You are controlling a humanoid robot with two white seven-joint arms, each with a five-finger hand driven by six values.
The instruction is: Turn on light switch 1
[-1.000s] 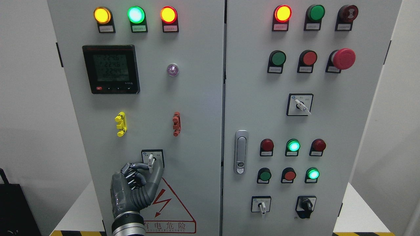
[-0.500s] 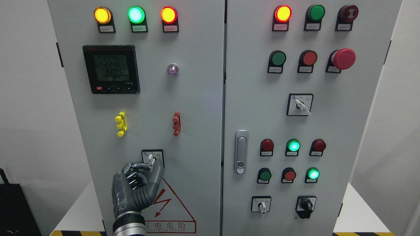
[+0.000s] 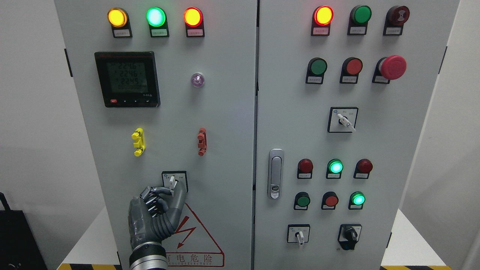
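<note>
The left hand [image 3: 157, 210] rises from the bottom edge, left of centre, its dark fingers [image 3: 153, 193] and thumb pinched together on the white lever of the switch [image 3: 173, 182]. That switch sits in a small black-framed plate in the lower middle of the left door [image 3: 225, 123], just above the red warning triangle [image 3: 195, 232] (its lower left corner is hidden behind the wrist). The lever stands nearly upright, tilted slightly.

Higher on the same door, in the upper left of the frame, a black meter [image 3: 126, 79] shows green digits too blurred to read. Along the top edge glow three lamps: yellow [image 3: 117, 17], green [image 3: 155, 16] and orange-red [image 3: 193, 17]. Mid-door are a yellow clip [image 3: 137, 141] and a red clip [image 3: 202, 141], well apart.

On the right door, a metal handle [image 3: 275, 173] stands near the seam, and a big red mushroom button [image 3: 393, 67] is in the upper right.
</note>
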